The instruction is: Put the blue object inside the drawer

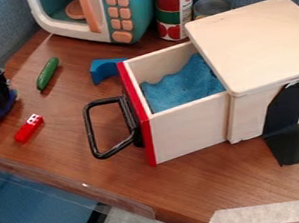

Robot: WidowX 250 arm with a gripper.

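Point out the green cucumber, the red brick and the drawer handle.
Green cucumber [47,74], camera view: its middle.
Red brick [27,131], camera view: its red body.
Drawer handle [89,130], camera view: outer bar.

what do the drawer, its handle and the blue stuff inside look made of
The drawer looks like bare wood, pale and matte with plain cut edges. Its handle is smooth and black with a slight sheen, so coated metal or hard plastic; the look doesn't settle it. The blue lining seems to be soft fabric, given its uneven, rumpled edge and dull surface.
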